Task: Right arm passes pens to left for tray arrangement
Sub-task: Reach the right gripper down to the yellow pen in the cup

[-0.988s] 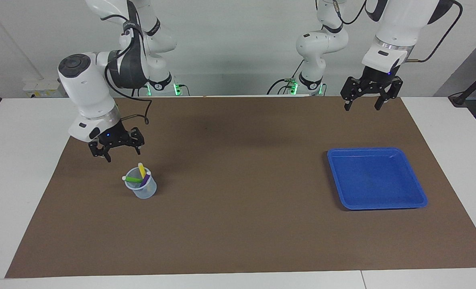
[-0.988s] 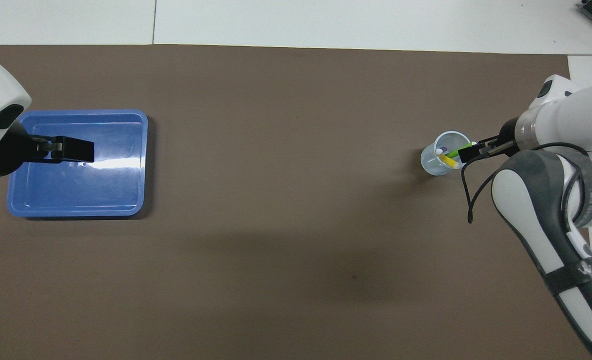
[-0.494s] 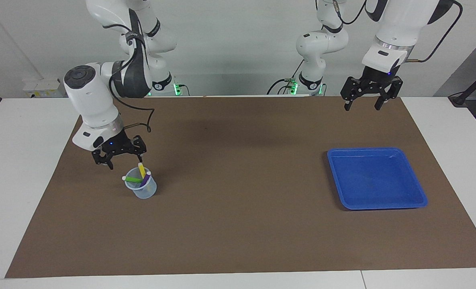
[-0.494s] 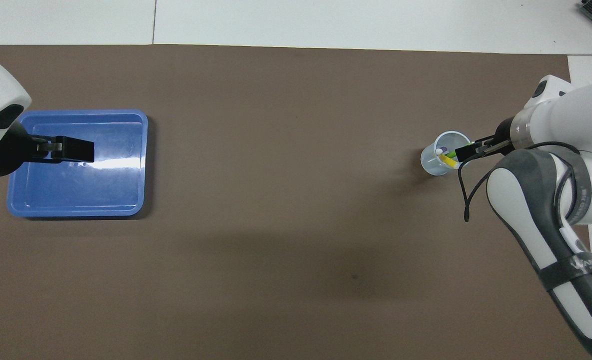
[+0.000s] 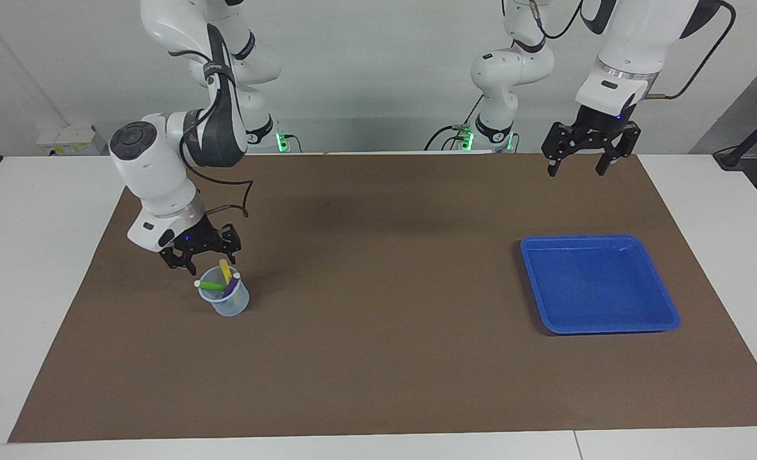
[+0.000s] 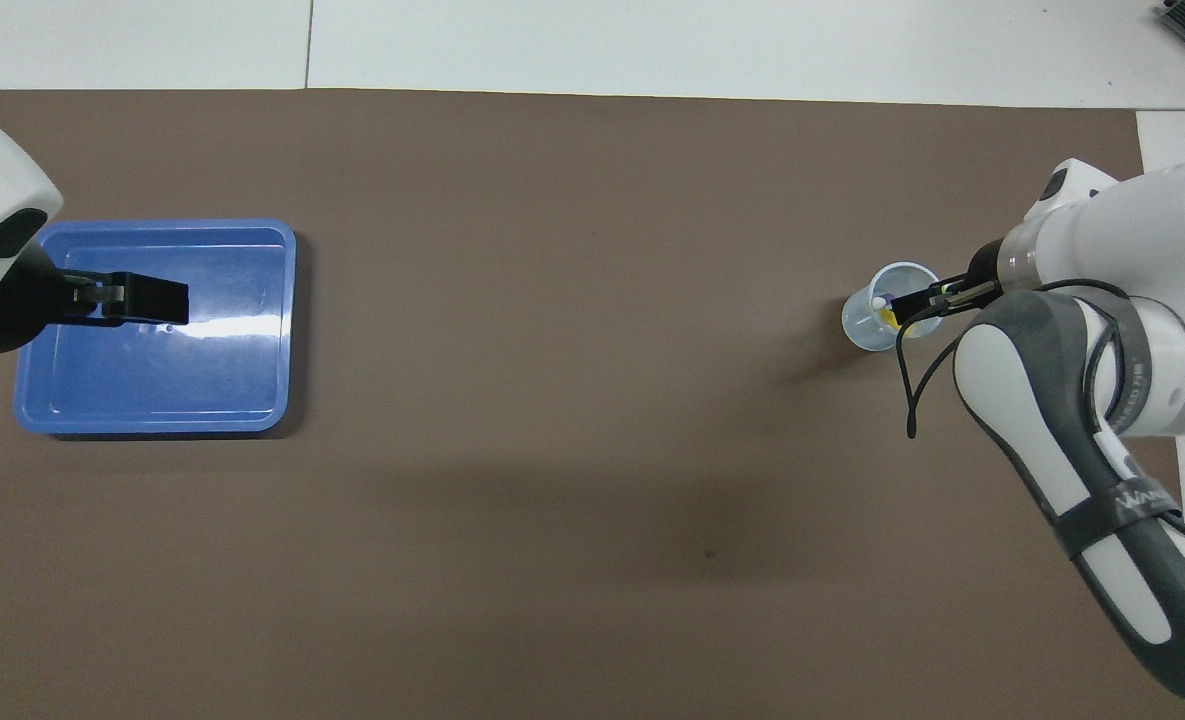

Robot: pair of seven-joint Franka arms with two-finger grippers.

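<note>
Over the translucent cup [image 5: 224,299] holding the pens [image 5: 223,278], the right gripper [image 5: 200,258] hung spread around the yellow pen's tip, nothing grasped; the left gripper [image 5: 582,163] waited, released, above the blue tray [image 5: 665,305].

Glossy blue plastic tray [image 5: 598,284], translucent plastic cup [image 5: 225,299], matt brown mat [image 5: 378,319]

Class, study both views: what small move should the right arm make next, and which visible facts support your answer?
Probably a short descent so the open right gripper straddles the yellow pen, then a close. It hangs just above the cup, where all three pens stand, none gripped. The tray holds nothing, and the left gripper waits open, raised above it.
</note>
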